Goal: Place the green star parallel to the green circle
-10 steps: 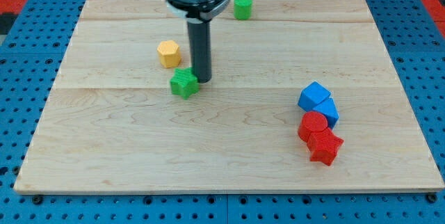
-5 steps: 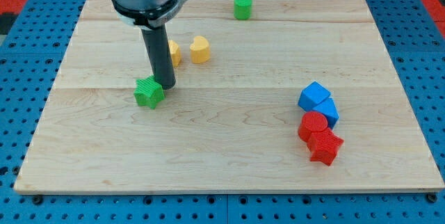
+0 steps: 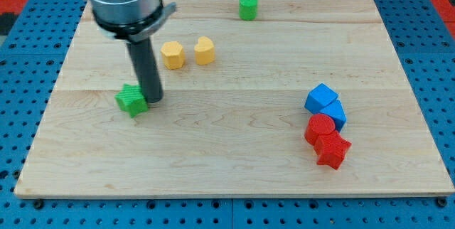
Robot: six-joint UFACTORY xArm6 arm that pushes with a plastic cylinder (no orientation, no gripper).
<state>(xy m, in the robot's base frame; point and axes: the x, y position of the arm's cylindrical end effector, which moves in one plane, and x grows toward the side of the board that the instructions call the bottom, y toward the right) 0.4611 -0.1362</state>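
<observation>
The green star (image 3: 131, 101) lies on the wooden board at the view's left, about mid-height. My tip (image 3: 153, 101) touches its right side. The green circle (image 3: 247, 7) stands near the board's top edge, right of centre, far from the star. The rod rises from the tip to the arm's body at the view's top left.
Two yellow blocks (image 3: 172, 55) (image 3: 205, 50) sit side by side just above and right of my tip. At the view's right, two blue blocks (image 3: 320, 98) (image 3: 334, 114), a red circle (image 3: 320, 127) and a red star (image 3: 332, 150) form a tight cluster. The board's left edge (image 3: 50, 108) is near the star.
My tip has moved left and slightly down, pushing the green star leftward across the board. The second yellow block has come out from behind the arm. Other blocks stayed put.
</observation>
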